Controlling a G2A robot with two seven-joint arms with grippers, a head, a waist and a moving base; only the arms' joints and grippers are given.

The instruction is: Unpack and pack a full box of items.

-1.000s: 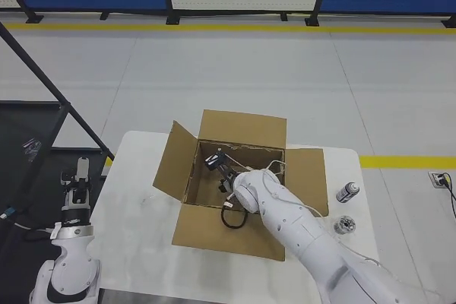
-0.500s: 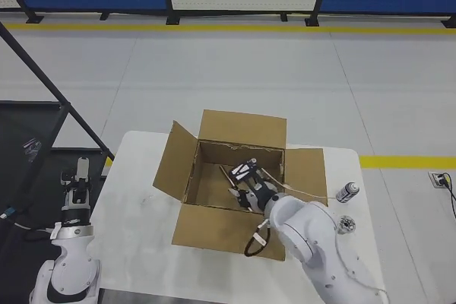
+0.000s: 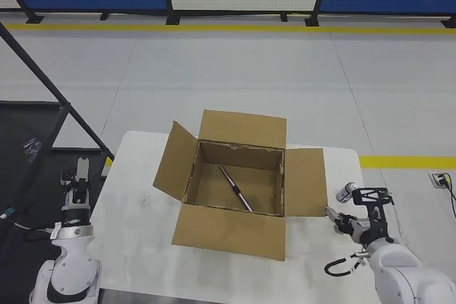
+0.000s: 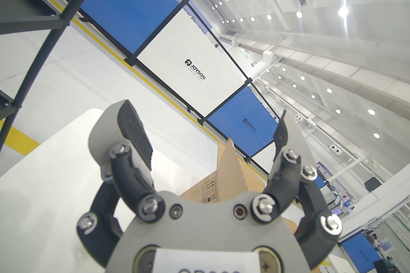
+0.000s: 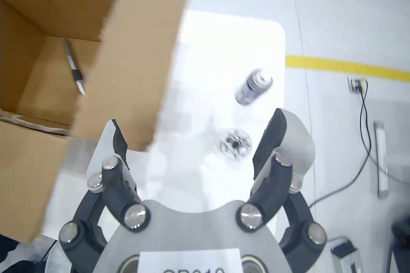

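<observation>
Right wrist view: hangs released near metal disc (image 5: 235, 143), can (image 5: 253, 87) just beyond right end effector (image 5: 197, 127); left end effector (image 4: 205, 124) released too.

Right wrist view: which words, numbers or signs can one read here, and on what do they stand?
None can be read.
Can: label too blurred.
Sticker on the right gripper base: print cut off at the picture's edge.
Box: no print on the faces shown.

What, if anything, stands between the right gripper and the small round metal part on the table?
Nothing visible does. The right gripper hangs open over the table, with the round metal part just ahead of its fingers. The can is beyond the part, and the box flap is off to one side.
</observation>
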